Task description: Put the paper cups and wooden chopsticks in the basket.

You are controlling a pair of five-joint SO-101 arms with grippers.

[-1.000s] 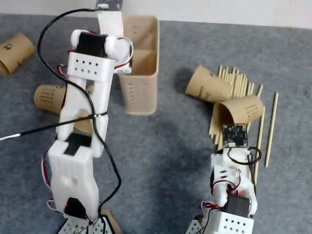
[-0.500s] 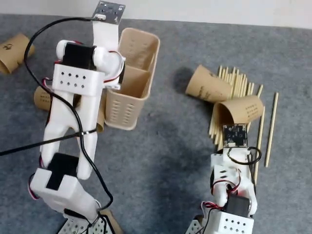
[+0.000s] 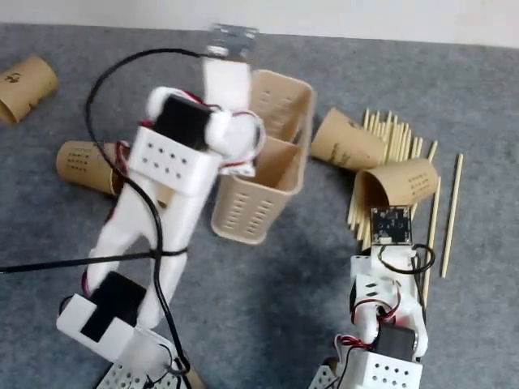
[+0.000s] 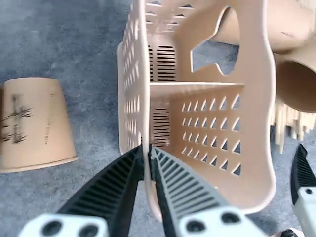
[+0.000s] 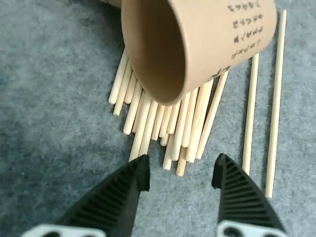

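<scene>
My left gripper (image 4: 146, 151) pinches the basket (image 4: 207, 114) wall, likely for dragging; right gripper (image 5: 182, 165) spread, wooden chopsticks (image 5: 165, 123) just ahead of it

Looks like a small robot lab or hobby bench: grey felt mat (image 3: 268, 324) as work surface, white printed arms (image 3: 166, 162) with loose black cable (image 3: 40, 265), plain pale wall (image 3: 365, 14) behind.

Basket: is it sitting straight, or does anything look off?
Askew. The basket is skewed at an angle, one corner close to a tipped paper cup, with the left gripper shut on its side wall.
</scene>
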